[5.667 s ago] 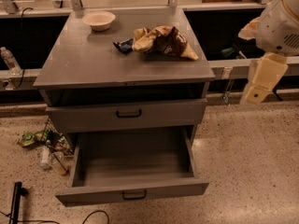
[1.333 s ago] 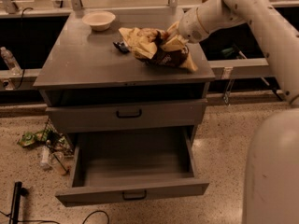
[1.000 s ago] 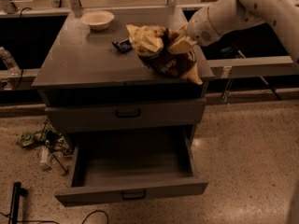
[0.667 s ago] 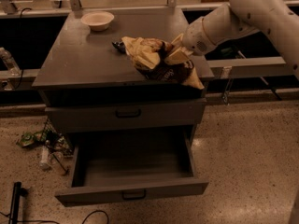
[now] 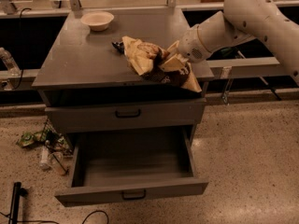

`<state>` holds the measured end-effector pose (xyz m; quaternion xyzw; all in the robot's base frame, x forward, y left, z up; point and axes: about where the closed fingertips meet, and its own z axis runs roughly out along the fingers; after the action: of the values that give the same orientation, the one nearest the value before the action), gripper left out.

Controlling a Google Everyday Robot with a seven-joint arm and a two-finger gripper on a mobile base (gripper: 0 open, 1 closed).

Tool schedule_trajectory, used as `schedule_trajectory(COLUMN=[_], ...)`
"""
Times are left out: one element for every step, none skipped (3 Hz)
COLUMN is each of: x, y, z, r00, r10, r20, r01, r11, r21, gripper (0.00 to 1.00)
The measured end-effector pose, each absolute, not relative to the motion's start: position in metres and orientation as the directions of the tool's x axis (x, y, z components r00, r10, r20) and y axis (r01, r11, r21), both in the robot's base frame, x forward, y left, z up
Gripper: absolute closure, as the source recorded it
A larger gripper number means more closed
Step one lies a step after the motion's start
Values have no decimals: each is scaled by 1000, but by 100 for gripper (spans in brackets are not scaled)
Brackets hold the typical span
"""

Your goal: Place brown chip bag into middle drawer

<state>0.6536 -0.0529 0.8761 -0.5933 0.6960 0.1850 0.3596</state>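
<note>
The brown chip bag (image 5: 148, 59), tan with dark brown patches, is lifted at the front right of the grey cabinet top (image 5: 79, 64). Its lower corner hangs past the front edge. My gripper (image 5: 174, 62) comes in from the right on a white arm and is shut on the bag's right side. The middle drawer (image 5: 133, 193) is pulled out below, directly under the bag. Its flat tray is empty, and a small black handle sits on its slim front panel.
A beige bowl (image 5: 97, 20) stands at the back left of the top. A small dark blue wrapper (image 5: 117, 45) lies behind the bag. A closed drawer with a taller front (image 5: 126, 115) is above the open one. Litter (image 5: 44, 146) and a black pole (image 5: 15, 203) are on the floor at left.
The arm came in from the right, took hold of the bag and lifted it. It has carried it forward and down to the front right edge of the top.
</note>
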Motion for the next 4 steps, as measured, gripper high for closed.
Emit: schedule_trajectory(x=[614, 578, 549, 526], y=[-35, -20, -7, 5], z=[866, 830, 778, 729], r00=[-95, -144, -191, -235], r10=[-649, -646, -659, -670], r20=[-755, -750, -728, -704], r01=[-960, -959, -957, -954], r11=[261, 278, 289, 297], r21=[-104, -55, -10, 36], gripper=[100, 100, 100, 100])
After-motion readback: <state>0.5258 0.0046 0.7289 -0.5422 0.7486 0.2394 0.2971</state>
